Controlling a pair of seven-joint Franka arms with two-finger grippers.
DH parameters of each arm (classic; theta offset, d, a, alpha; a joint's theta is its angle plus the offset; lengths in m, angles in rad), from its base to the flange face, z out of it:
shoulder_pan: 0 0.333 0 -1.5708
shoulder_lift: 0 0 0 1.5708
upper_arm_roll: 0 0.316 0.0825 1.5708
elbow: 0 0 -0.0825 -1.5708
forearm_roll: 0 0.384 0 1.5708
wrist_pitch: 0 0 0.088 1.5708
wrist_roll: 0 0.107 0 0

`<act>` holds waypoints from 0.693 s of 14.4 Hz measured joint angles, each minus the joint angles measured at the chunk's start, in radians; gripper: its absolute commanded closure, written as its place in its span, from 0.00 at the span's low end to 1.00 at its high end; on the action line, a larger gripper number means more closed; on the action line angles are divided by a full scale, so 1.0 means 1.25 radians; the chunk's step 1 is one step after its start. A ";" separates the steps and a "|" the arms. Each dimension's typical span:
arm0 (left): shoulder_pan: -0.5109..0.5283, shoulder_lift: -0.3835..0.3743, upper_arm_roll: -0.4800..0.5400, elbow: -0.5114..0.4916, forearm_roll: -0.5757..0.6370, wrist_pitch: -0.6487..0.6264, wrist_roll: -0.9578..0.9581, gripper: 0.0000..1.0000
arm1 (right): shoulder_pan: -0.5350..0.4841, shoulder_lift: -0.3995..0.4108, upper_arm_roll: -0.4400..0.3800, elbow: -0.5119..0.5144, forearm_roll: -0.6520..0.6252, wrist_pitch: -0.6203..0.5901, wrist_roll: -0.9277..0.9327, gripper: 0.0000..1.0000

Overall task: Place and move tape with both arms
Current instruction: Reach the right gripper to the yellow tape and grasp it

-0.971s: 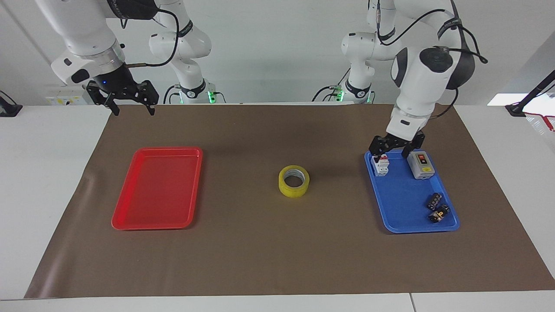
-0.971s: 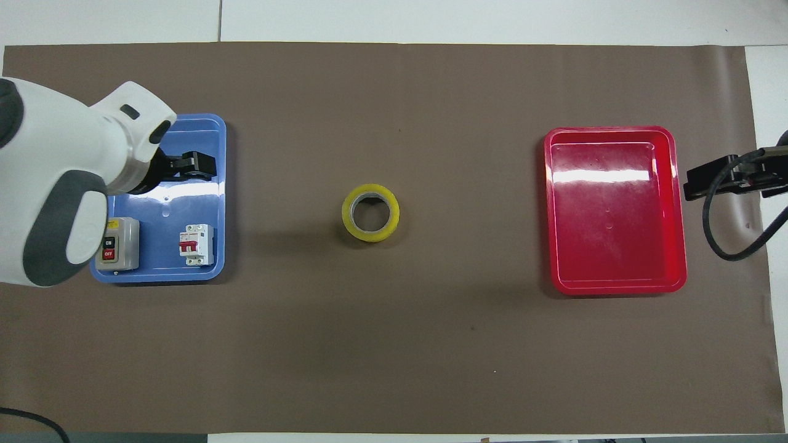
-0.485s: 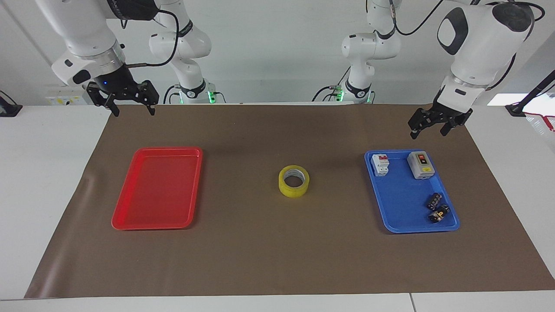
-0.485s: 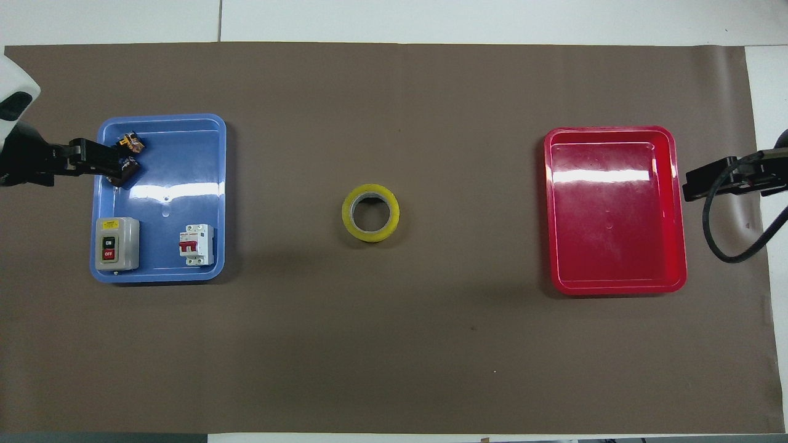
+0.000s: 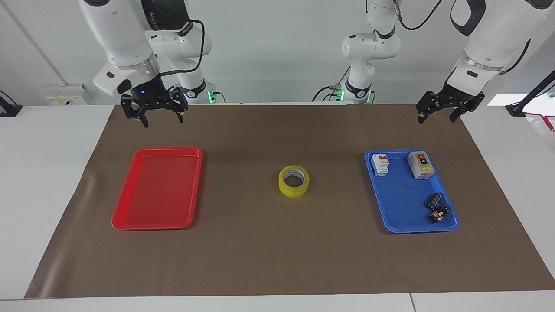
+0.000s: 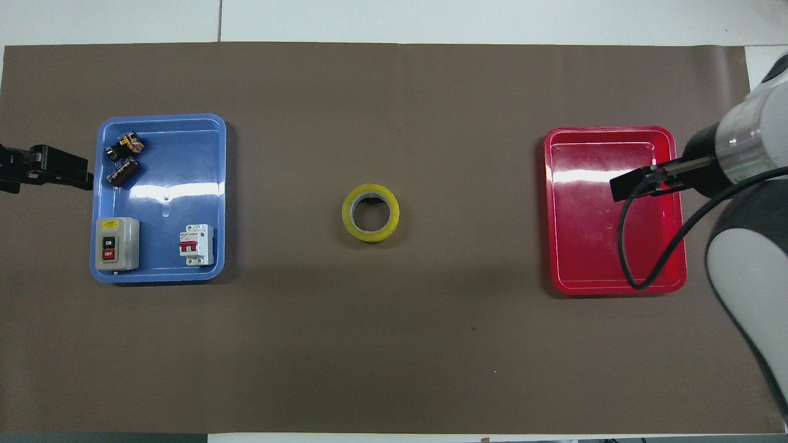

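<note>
The yellow tape point(image 5: 293, 190) point(image 6: 370, 235) lies flat on the brown mat, midway between the two trays, with nothing touching it. My right gripper point(image 5: 161, 120) point(image 6: 629, 184) hangs open and empty in the air above the red tray point(image 5: 158, 195) point(image 6: 591, 246). My left gripper point(image 5: 437, 116) point(image 6: 68, 175) is also open and empty, raised over the mat's edge beside the blue tray point(image 5: 403, 203) point(image 6: 172, 203).
The blue tray holds a grey on/off switch box point(image 5: 420, 164) point(image 6: 117, 244), a white circuit breaker point(image 5: 381, 164) point(image 6: 197, 244) and two small dark parts point(image 5: 437, 208) point(image 6: 123, 160). The red tray holds nothing. The bases of my two white arms point(image 5: 190, 82) point(image 5: 360, 82) stand at the robots' end.
The left gripper rose from just above the blue tray and swung out past its edge. The right gripper moved in toward the middle, now over the red tray. The tape stayed put.
</note>
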 measured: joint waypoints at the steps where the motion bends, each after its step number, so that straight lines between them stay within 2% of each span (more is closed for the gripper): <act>1: 0.000 0.000 0.000 -0.001 0.000 -0.002 0.003 0.00 | 0.035 0.015 0.001 -0.007 0.002 0.035 0.023 0.00; 6: 0.000 0.000 0.000 -0.002 0.000 -0.009 0.004 0.00 | 0.219 0.160 0.004 -0.010 0.003 0.227 0.197 0.00; 10: 0.006 0.000 0.000 -0.002 0.000 -0.022 0.005 0.00 | 0.272 0.266 0.003 -0.010 0.003 0.335 0.247 0.00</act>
